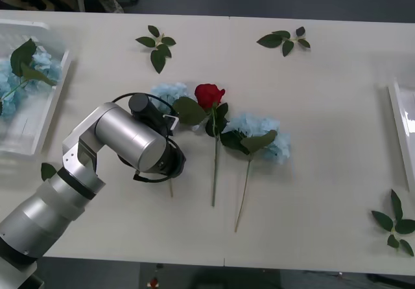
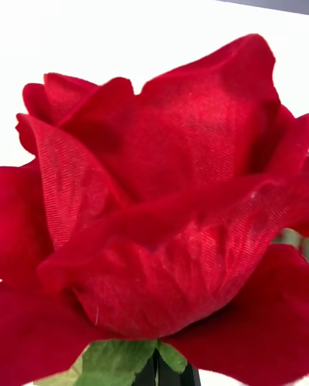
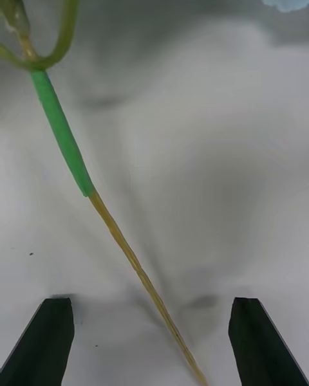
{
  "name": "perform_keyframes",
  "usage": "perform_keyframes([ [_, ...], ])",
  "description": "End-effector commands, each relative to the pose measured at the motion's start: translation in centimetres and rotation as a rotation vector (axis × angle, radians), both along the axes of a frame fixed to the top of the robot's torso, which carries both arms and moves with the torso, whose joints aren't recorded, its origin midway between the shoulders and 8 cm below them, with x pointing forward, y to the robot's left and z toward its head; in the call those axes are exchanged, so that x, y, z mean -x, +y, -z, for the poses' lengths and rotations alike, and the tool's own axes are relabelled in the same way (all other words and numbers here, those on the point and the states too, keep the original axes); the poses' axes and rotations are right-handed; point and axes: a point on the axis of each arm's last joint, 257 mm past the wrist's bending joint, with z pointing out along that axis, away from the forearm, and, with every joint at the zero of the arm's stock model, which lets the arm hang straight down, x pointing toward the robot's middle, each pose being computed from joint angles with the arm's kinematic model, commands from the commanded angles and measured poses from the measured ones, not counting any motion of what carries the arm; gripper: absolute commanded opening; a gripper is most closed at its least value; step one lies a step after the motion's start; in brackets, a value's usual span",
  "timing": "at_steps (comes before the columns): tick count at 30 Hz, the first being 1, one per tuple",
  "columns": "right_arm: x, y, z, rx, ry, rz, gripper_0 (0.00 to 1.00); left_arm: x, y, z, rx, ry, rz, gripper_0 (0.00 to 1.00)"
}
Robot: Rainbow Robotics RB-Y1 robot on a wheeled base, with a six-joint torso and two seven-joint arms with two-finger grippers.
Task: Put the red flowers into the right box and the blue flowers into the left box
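My left gripper (image 3: 151,344) hangs open just above the table, its black fingers (image 3: 45,341) on either side of the yellowish stem (image 3: 129,257) of a blue flower (image 1: 167,94). In the front view my left arm (image 1: 130,140) covers most of that stem. A red flower (image 1: 209,95) lies beside it, and another blue flower (image 1: 262,137) lies further right. The left box (image 1: 48,117) holds blue flowers (image 1: 35,65). The right box (image 1: 399,130) shows its rim at the right edge. A red flower bloom (image 2: 161,186) sits close above my right gripper (image 2: 161,373), whose dark fingers meet at its stem.
Loose green leaf sprigs lie at the back (image 1: 157,43), the back right (image 1: 285,41) and the front right (image 1: 395,224). A single leaf (image 1: 47,170) lies beside the left arm. The table's front edge runs close below the stems.
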Motion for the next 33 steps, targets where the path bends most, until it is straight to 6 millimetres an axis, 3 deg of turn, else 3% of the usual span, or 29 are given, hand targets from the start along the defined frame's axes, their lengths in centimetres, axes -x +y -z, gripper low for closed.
perform_keyframes([
  [1, 0.1, -4.3, -1.6, 0.068, -0.022, 0.044, 0.00, -1.3, 0.4, -1.2, -0.002, -0.021, -0.039, 0.70],
  [3, 0.3, -5.4, -1.3, 0.079, -0.021, 0.062, 0.00, -1.2, 0.4, -1.1, -0.007, -0.018, -0.038, 0.67],
  [5, 0.5, -6.5, -0.9, 0.091, -0.017, 0.079, 0.00, -1.2, 0.5, -1.1, -0.009, -0.018, -0.037, 0.52],
  [8, 0.7, -8.0, -0.2, 0.103, -0.019, 0.105, 0.00, -1.2, 0.6, -1.0, -0.011, -0.017, -0.039, 0.13],
  [10, 0.7, -8.7, 0.1, 0.112, -0.024, 0.115, 0.00, -1.2, 0.6, -1.1, -0.011, -0.019, -0.037, 0.09],
  [14, 0.4, -10.0, 0.7, 0.130, -0.042, 0.134, 0.00, -1.2, 0.6, -1.0, -0.011, -0.018, -0.036, 0.05],
  [25, -0.5, -10.8, 1.9, 0.196, -0.060, 0.130, 0.00, -1.6, 1.4, -1.1, -0.028, -0.029, -0.045, 0.00],
  [33, -0.4, -11.1, 2.2, 0.203, -0.051, 0.131, 0.00, -2.4, 6.6, -3.2, -0.104, -0.112, -0.048, 0.00],
])
